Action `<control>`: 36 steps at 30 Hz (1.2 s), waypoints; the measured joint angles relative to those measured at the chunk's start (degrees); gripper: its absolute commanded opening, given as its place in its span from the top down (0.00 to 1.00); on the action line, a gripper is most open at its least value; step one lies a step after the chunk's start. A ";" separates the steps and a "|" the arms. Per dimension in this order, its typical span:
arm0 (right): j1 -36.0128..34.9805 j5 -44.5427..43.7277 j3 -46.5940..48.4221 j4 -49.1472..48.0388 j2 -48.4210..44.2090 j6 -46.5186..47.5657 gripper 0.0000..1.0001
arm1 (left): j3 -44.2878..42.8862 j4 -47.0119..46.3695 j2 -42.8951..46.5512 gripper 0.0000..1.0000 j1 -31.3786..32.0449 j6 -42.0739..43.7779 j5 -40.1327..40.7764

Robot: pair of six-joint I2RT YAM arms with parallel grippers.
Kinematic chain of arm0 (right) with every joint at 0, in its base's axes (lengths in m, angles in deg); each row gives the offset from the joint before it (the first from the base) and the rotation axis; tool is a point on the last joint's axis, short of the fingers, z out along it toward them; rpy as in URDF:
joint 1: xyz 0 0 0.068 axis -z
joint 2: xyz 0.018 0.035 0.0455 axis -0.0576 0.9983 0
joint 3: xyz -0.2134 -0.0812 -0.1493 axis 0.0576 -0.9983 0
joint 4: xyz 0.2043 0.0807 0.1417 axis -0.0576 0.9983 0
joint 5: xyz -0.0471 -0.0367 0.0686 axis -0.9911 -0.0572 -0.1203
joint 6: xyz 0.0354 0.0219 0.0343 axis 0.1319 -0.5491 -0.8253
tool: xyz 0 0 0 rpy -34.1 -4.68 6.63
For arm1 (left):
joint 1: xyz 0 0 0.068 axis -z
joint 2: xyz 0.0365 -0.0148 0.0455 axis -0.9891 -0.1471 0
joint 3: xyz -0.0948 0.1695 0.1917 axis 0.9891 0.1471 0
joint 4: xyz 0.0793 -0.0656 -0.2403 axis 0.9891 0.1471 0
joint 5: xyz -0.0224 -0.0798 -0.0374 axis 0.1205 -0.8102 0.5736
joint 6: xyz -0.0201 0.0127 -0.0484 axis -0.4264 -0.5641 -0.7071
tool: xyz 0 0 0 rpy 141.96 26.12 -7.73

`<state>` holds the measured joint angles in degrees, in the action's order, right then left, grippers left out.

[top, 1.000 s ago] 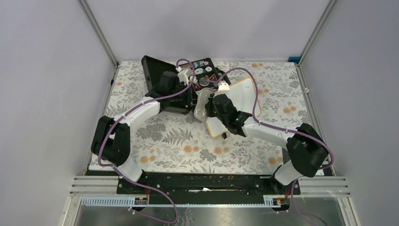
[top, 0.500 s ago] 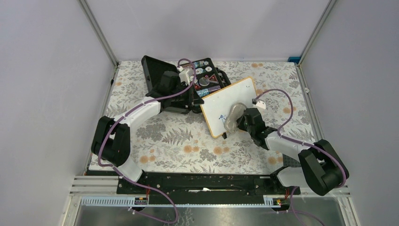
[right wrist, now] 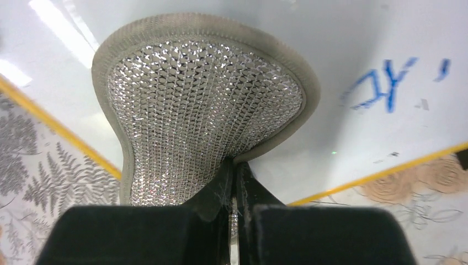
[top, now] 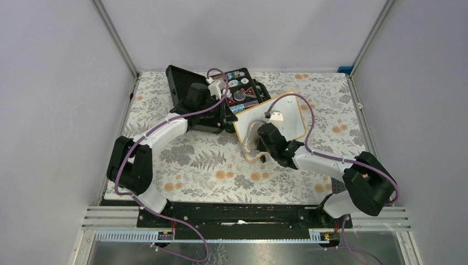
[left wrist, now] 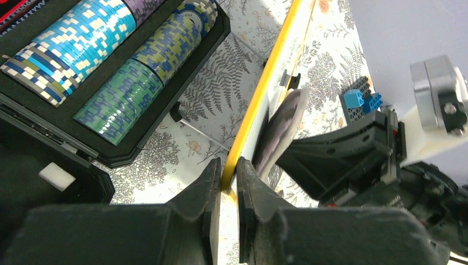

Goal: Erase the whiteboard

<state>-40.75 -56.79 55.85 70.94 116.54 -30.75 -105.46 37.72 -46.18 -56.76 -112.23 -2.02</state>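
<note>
Whiteboard (top: 292,118) sits mid-table, a bit toward the far edge, just R of the black case (top: 243,88), w/ its white face showing to the top cam. Long axis runs diagonal, one short end toward the near-left, the other toward the far-right corner of the table (top: 193,160). L gripper (left wrist: 228,182) is pinched narrow on the board's yellow-wood frame at the corner nearest the case, one finger on each face. R gripper (right wrist: 234,190) is clamped tight on the side edge of a silvery mesh pad (right wrist: 204,105). The pad lies against the board face at the near-left end, close to the frame there. Blue marks (right wrist: 386,85) show on the white just beside the pad, apart from it. Poker chips (left wrist: 72,38) lie in rows in the case tray, near the board edge.
</note>
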 measured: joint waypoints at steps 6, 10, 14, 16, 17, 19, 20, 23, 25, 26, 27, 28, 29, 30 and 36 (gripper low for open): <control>-2.71 -1.11 2.10 -0.37 1.77 0.66 1.00 | 0.00 0.44 0.00 1.00 -0.20 0.39 0.68; 2.14 4.09 -3.30 -5.49 -1.51 -0.96 1.00 | 0.00 0.24 0.00 1.00 0.11 0.46 0.46; 12.46 7.45 -9.60 -7.58 -5.75 -1.57 1.00 | -0.17 -0.57 0.00 1.00 0.98 0.31 0.11; 15.58 6.27 -11.21 -6.62 -6.51 -1.05 1.00 | -0.33 -0.52 0.00 1.00 1.09 0.28 -0.09; 16.15 6.03 -11.63 -6.10 -6.60 -0.70 1.00 | -0.33 -0.50 0.00 1.00 1.09 0.26 -0.24; 15.98 6.16 -11.63 -5.49 -6.62 0.28 1.00 | -0.33 -0.33 0.00 1.00 1.09 0.07 -0.57; 15.61 6.05 -11.41 -5.31 -6.62 0.61 1.00 | -0.33 -0.28 0.00 1.00 1.09 0.02 -0.63; 11.72 4.11 -8.94 -3.50 -6.21 1.73 1.00 | -0.33 -0.31 0.00 1.00 1.09 -0.11 -0.68; 7.37 2.64 -5.51 -2.67 -4.50 2.36 1.00 | -0.33 -0.28 0.00 1.00 1.07 -0.11 -0.66; 4.98 2.12 -3.19 -2.43 -3.15 2.82 1.00 | -0.33 -0.28 0.00 1.00 1.05 -0.09 -0.61; 2.60 1.11 -0.68 -1.90 -1.64 3.34 1.00 | -0.33 -0.28 0.00 1.00 1.01 -0.07 -0.39; 0.68 0.46 1.64 -1.29 -0.26 3.82 1.00 | -0.33 -0.24 -0.02 1.00 0.81 -0.04 -0.17; -1.20 -0.28 3.91 -0.83 1.16 4.37 1.00 | -0.33 -0.20 -0.02 1.00 0.63 0.00 0.04; -2.51 -0.50 5.64 -0.44 2.27 4.79 1.00 | -0.33 -0.09 -0.02 1.00 0.37 0.11 0.28; -5.33 -0.59 10.25 -0.24 5.66 5.20 1.00 | -0.33 0.63 -0.04 1.00 -0.11 0.59 0.98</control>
<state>-46.08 -57.38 66.10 70.70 122.20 -25.55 -105.79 38.35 -46.22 -56.87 -111.64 -1.04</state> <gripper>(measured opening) 0.022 0.119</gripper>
